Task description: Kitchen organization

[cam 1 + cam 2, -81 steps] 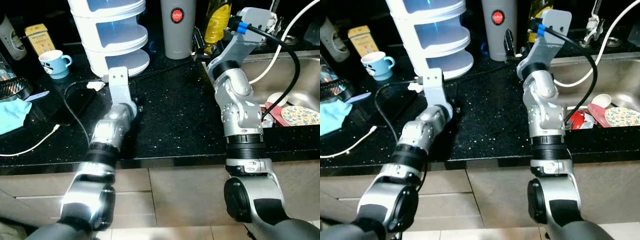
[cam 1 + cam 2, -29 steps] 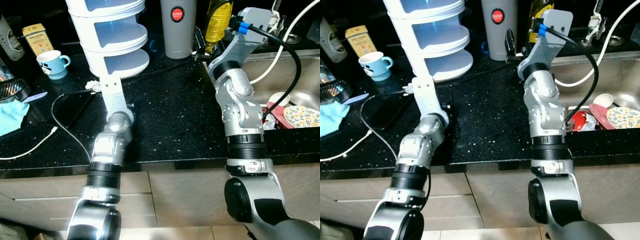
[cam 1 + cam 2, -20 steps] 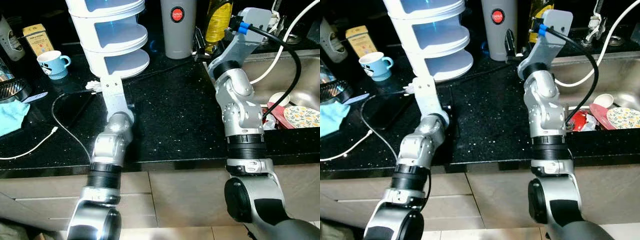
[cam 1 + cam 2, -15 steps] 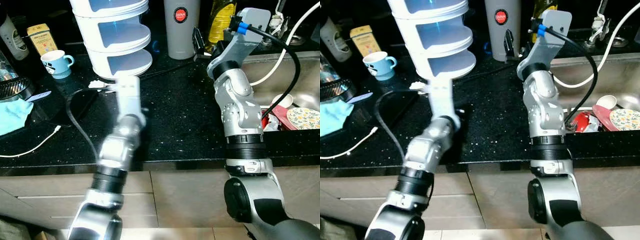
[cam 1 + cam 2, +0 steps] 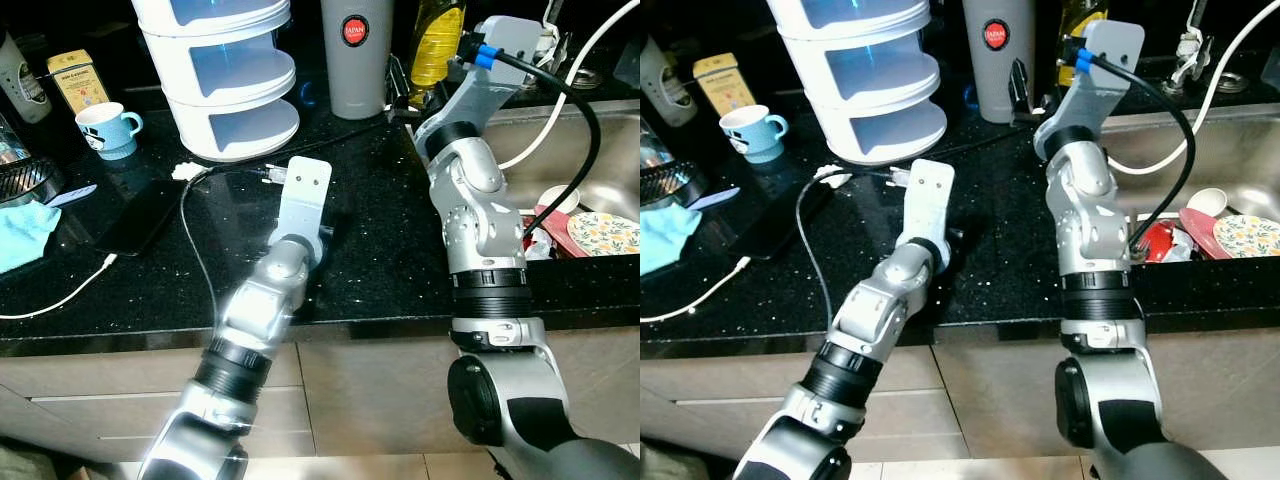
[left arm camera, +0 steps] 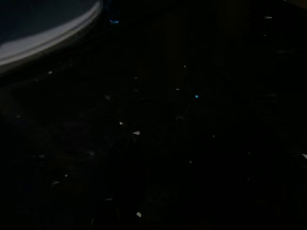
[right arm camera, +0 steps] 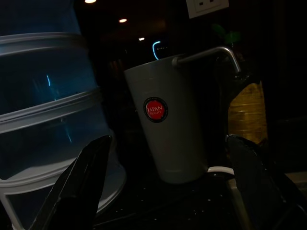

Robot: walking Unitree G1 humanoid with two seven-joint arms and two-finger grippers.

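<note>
— Head views?
— Grey tumbler (image 5: 356,55) stands at the black table's (image 5: 380,230) back; white stacked container (image 5: 222,70) left of it.
— Right wrist?
— Right gripper (image 7: 168,187) faces the tumbler, fingers (image 7: 79,184) spread wide.
— Left wrist?
— Dark; left fingers — cannot tell.

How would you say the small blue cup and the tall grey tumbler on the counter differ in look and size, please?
The small blue cup is short and squat, while the grey tumbler stands much taller. The cup is light blue with a side handle; the tumbler is plain grey and carries a round red label. The cup sits at the counter's left, the tumbler further right, near the yellow bottle. Both stand upright on the black counter.
</note>
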